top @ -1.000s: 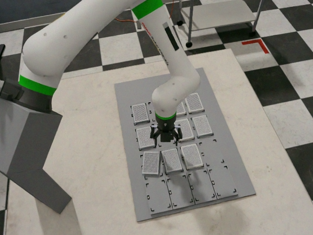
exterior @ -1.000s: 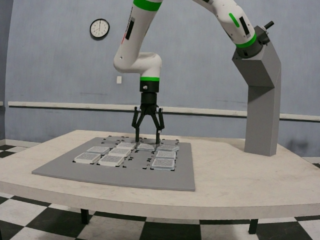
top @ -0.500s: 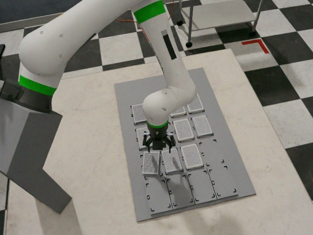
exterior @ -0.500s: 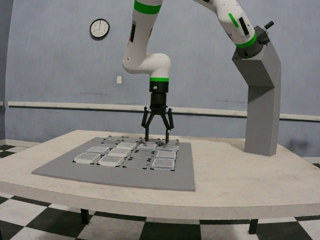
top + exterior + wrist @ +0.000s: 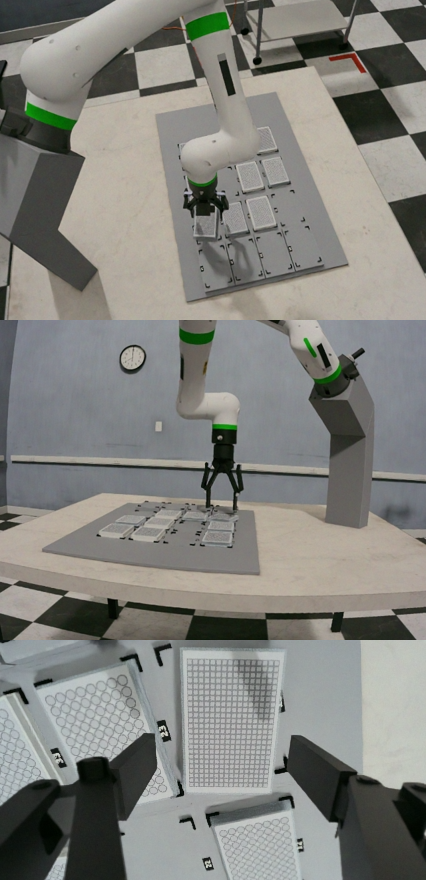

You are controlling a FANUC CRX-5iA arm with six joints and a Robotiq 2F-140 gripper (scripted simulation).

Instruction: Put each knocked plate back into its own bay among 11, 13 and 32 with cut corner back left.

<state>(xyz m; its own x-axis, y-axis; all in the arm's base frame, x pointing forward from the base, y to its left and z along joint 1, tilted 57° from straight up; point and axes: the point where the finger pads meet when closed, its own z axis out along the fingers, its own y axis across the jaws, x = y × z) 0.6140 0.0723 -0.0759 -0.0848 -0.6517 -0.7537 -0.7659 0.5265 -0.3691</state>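
The 384-well plate of bay 13 (image 5: 206, 225) (image 5: 224, 517) (image 5: 230, 720) lies skewed across its bay, turned against the corner pieces (image 5: 284, 765). My gripper (image 5: 206, 216) (image 5: 221, 509) (image 5: 222, 752) is open and empty above this plate, one finger on each side; in the wrist view the fingers are nearer its lower end. The bay 11 plate (image 5: 217, 539) sits between its corner pieces in the exterior view; the arm mostly hides it in the top view. The bay 32 plate (image 5: 249, 177) (image 5: 160, 522) appears in line with its corner pieces. The cut corners are too small to tell.
The bay 23 plate (image 5: 235, 219) (image 5: 102, 725) is close beside the skewed plate, and the bay 12 plate (image 5: 221, 525) (image 5: 257, 845) is on another side. The bay 33 plate (image 5: 261, 213) is farther along. Column 4's raised floors (image 5: 215, 267) bear no plates.
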